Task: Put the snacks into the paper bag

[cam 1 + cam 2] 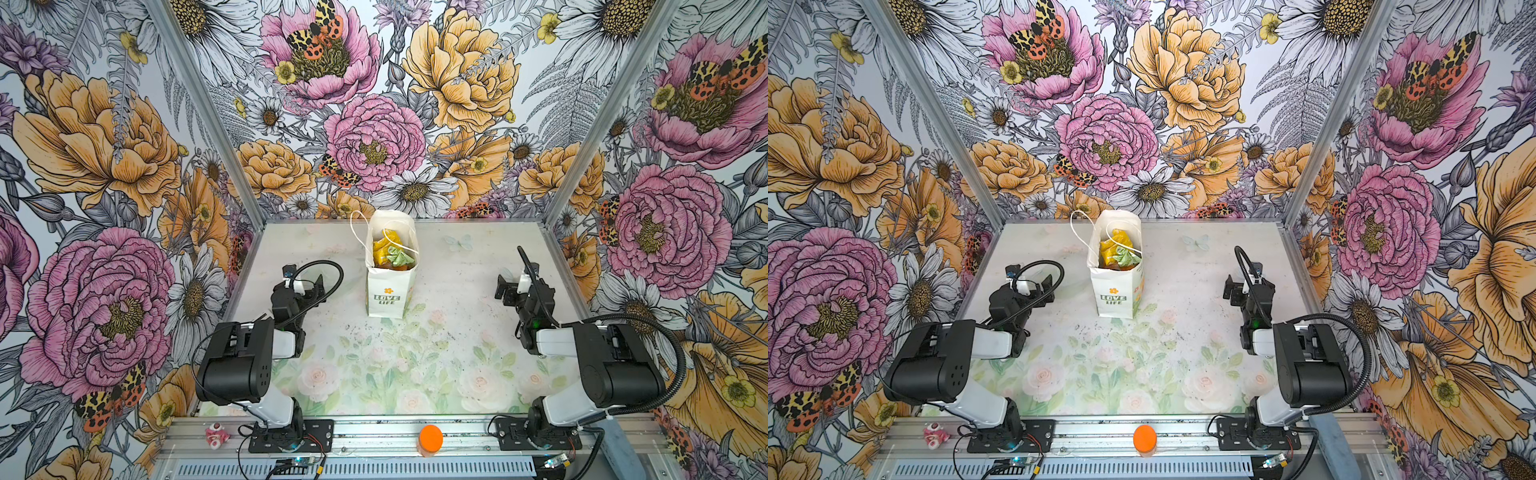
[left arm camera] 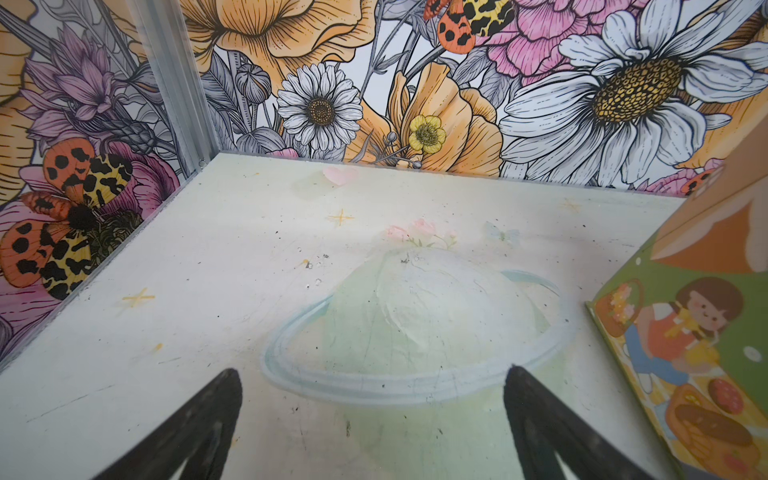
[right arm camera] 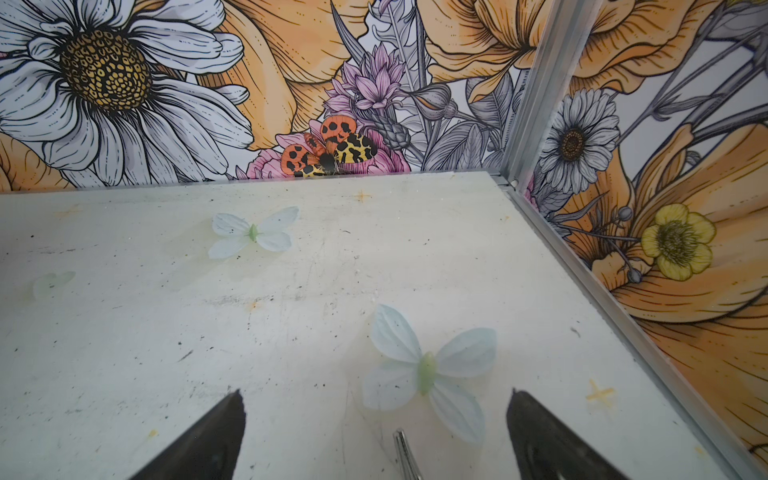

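Observation:
The white paper bag (image 1: pixel 388 297) (image 1: pixel 1116 297) with "LOVE LIFE" print stands upright at the back middle of the table. Its mouth is open. Inside it lie the snacks: a yellow-orange packet (image 1: pixel 383 248) (image 1: pixel 1112 246) and a pale green one (image 1: pixel 401 258) (image 1: pixel 1125 257) on top, others hidden below. My left gripper (image 1: pixel 305 280) (image 1: pixel 1032 282) (image 2: pixel 374 372) hovers open and empty left of the bag. The bag's printed side (image 2: pixel 685 332) shows in the left wrist view. My right gripper (image 1: pixel 509 286) (image 1: pixel 1235 286) (image 3: pixel 376 394) is open and empty well right of the bag.
An orange round-lidded jar (image 1: pixel 430 439) (image 1: pixel 1144 437) and a small pink-white figurine (image 1: pixel 217 434) (image 1: pixel 935 433) stand on the front metal rail. Flower-printed walls close in the table on three sides. The table mat carries printed roses and butterflies.

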